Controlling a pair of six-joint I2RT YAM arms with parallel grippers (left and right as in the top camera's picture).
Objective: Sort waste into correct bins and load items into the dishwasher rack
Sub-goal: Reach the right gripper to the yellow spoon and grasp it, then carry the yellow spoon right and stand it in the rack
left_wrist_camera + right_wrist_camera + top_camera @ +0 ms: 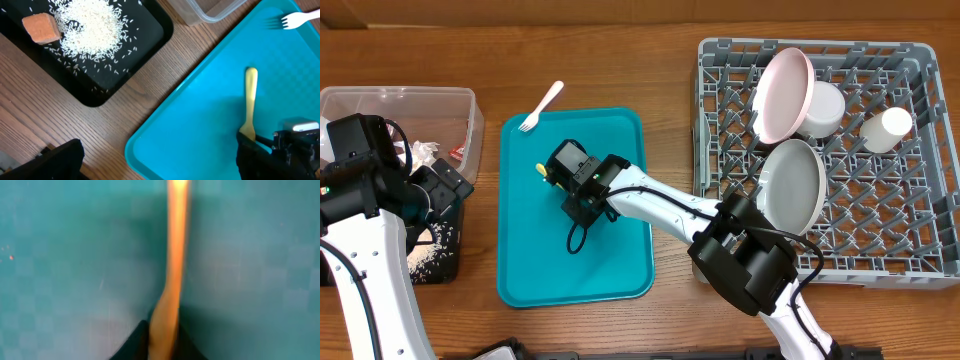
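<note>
The yellow spoon (539, 170) lies on the teal tray (610, 260). My right gripper (558, 174) is closing on its bowl end; in the right wrist view the spoon (175, 240) runs up from between the two fingers (164, 342). The spoon also shows in the left wrist view (250, 100). My left gripper (448, 186) is open and empty (160, 167), above the table between the black tray (150, 40) and the teal tray. The black tray holds loose white rice (90, 25) and an orange cube (41, 27). The pale fork (542, 105) lies at the teal tray's far edge.
The clear tub (460, 100) at far left holds crumpled white waste. The grey dishwasher rack (920, 250) at right holds a pinkish plate (782, 95), a grey-green plate (792, 185), a white bowl (825, 108) and a white cup (886, 128). No knife is in view.
</note>
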